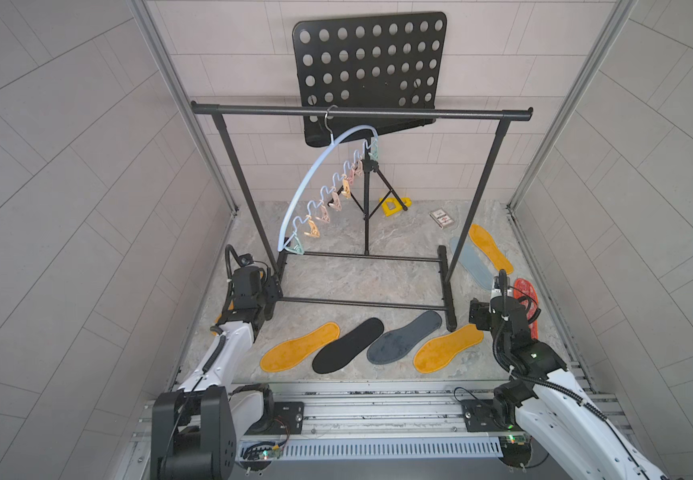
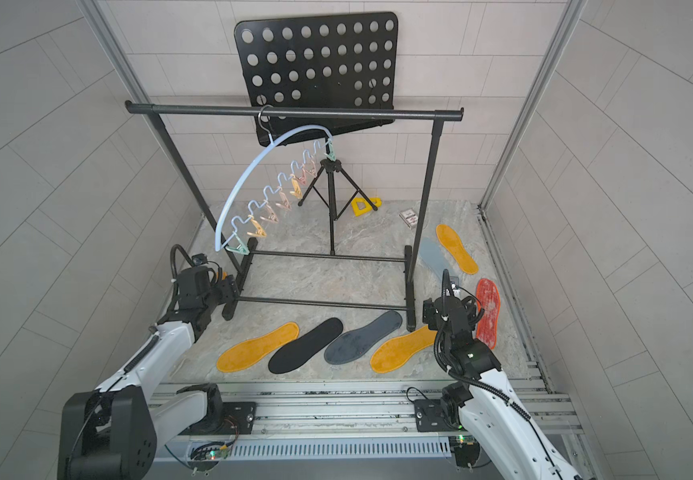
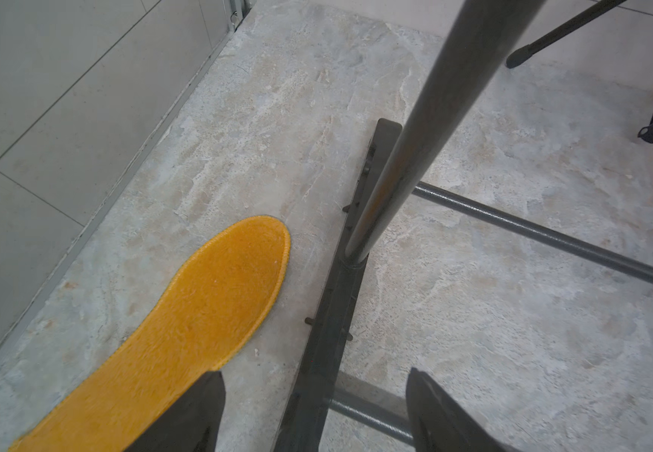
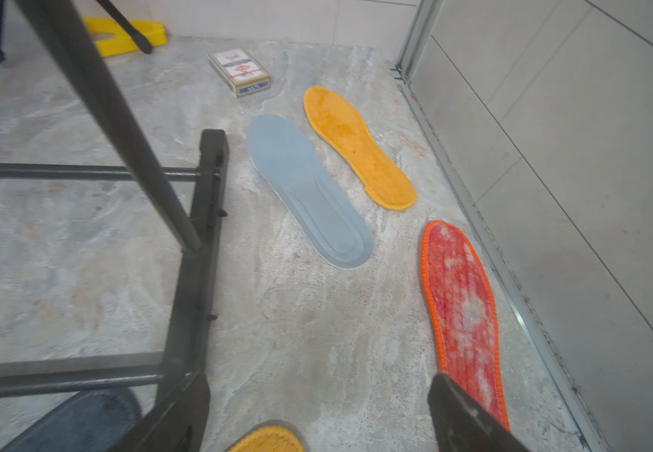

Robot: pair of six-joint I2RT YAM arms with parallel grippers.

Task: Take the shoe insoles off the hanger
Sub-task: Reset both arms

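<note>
Bench (image 1: 336,282): shoe insoles (image 1: 301,347) lie beside left tool (image 3: 315,375), right tool (image 4: 319,381), both wide, empty; hanger (image 1: 307,176) bare; retreat avoiding rack (image 1: 378,111).

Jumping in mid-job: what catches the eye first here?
The pale blue hanger hangs from the black rack, every clip empty. Insoles lie flat on the floor: a black insole and dark grey insole between two yellow insoles in front, a red insole beside the open right gripper.

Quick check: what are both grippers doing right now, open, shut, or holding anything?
Left gripper: open, holding nothing.
Right gripper: open, holding nothing.
</note>
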